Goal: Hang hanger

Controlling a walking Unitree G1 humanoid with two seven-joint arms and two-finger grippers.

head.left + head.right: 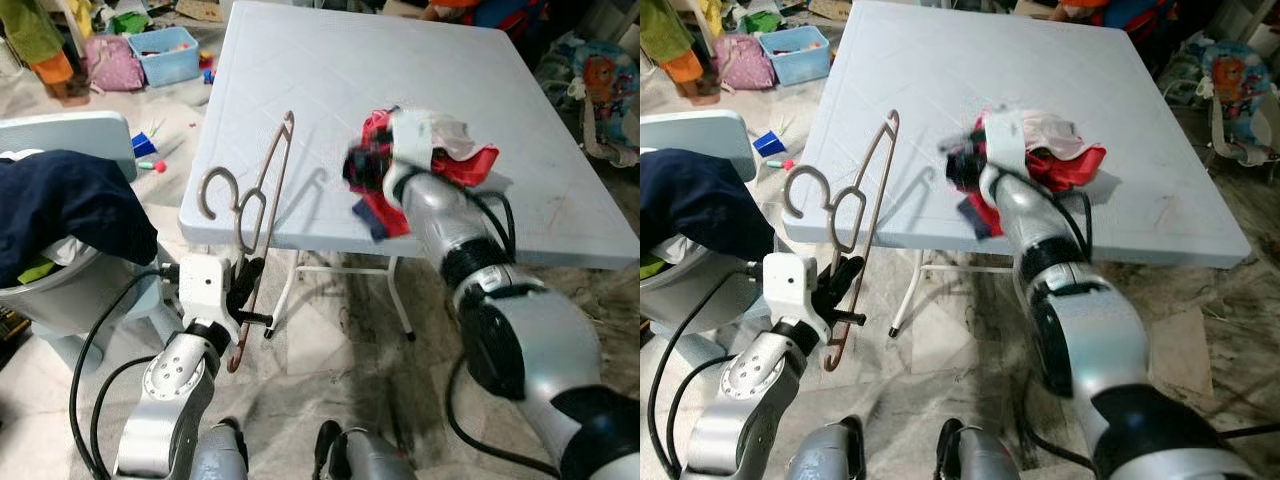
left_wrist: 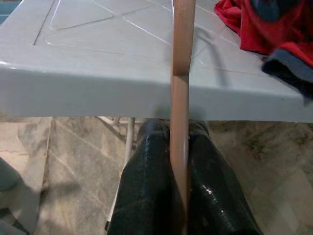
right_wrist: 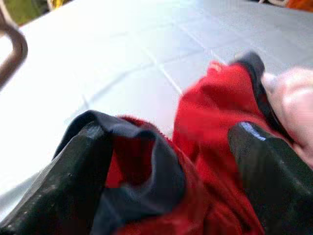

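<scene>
I see my left gripper [image 1: 243, 290] down in front of the near edge of the table [image 1: 330, 60], its two black fingers [image 2: 146, 191] pressed together on the lower bar of the hanger [image 1: 262, 200]. The hanger is a brownish one, standing nearly upright and leaning a little, its hook [image 1: 215, 190] curling toward my left, just off the table's near left corner and not touching the top.

My right gripper [image 3: 171, 161] is over the table, buried in a red garment [image 1: 440, 165] with dark trim and a pale patch (this part is blurred in the head views). From the wrist I see the fingers [image 3: 73, 171] spread apart, with red and dark cloth bunched between and over them; I cannot tell if they grip it.

To my left a grey basket [image 1: 60, 290] holds a dark blue cloth [image 1: 70, 205]. Beyond it, on the floor, sits a blue bin [image 1: 165, 52].
</scene>
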